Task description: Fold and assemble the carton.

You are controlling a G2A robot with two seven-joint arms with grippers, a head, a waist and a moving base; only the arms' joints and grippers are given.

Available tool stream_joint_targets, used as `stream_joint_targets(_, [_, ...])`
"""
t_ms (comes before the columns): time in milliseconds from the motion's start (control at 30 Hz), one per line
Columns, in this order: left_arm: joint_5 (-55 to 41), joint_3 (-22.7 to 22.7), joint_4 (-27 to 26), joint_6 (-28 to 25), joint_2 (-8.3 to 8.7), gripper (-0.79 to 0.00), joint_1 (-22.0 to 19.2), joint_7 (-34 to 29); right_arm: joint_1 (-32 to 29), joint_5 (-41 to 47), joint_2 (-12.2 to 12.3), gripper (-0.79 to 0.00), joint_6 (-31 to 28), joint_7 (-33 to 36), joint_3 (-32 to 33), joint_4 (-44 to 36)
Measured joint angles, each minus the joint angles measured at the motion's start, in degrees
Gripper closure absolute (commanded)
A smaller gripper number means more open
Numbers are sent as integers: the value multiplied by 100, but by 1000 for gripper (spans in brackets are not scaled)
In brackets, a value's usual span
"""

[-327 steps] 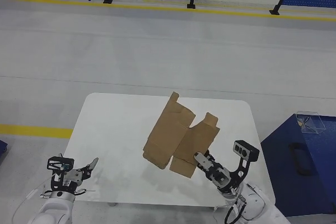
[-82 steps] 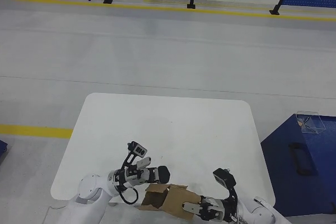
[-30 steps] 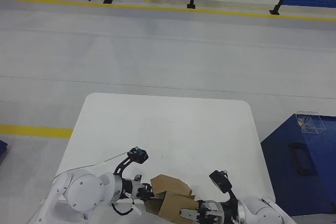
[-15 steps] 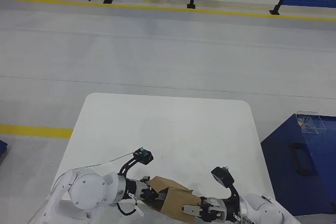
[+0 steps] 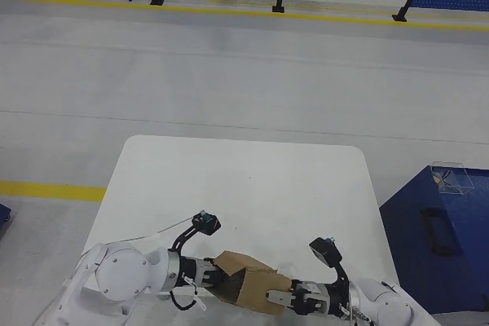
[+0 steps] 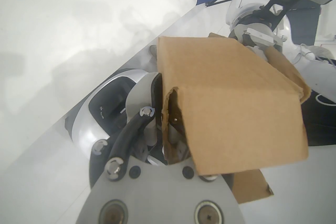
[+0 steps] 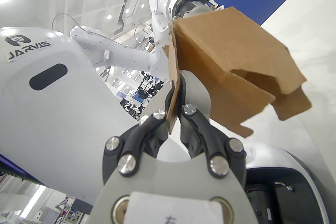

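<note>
Pinching one flap edge tight, the right gripper (image 7: 175, 97) held the single, partly folded carton (image 7: 231, 51) above the table's (image 5: 244, 179) near edge. The left gripper (image 6: 170, 130) sat at the opposite end; its fingers were closed on the carton's wall.

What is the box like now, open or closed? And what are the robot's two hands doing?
Carton, half folded, one end open, flaps loose.
Right gripper, shut on a carton wall.
Left gripper, against the carton's other end; shut on the wall there.
</note>
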Motion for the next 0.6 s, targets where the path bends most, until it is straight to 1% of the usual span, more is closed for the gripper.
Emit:
stream_joint_targets(133, [-709, -91, 185, 202, -38, 0, -28, 447, -144, -160, 14, -785, -67, -480, 375, 24])
stream_joint_targets(233, [-1383, -104, 436, 420, -91, 0, -144, 760, -243, -21, 47, -785, -176, -562, 680, 7])
stream_joint_targets(333, [-2216, -47, 715, 695, -168, 0, -283, 1105, -244, -10, 49, -785, -180, -563, 683, 4])
stream_joint_targets(400, [-2692, 9, 832, 788, -214, 0, -347, 1359, -242, -13, 48, -785, -177, -562, 675, 4])
stream_joint_targets(433, [-2826, 19, 853, 803, -222, 0, -357, 1476, -242, -14, 48, -785, -177, -562, 675, 5])
stream_joint_targets(600, [-2741, 16, 845, 797, -219, 0, -352, 1423, -242, -14, 48, -785, -177, -562, 676, 5])
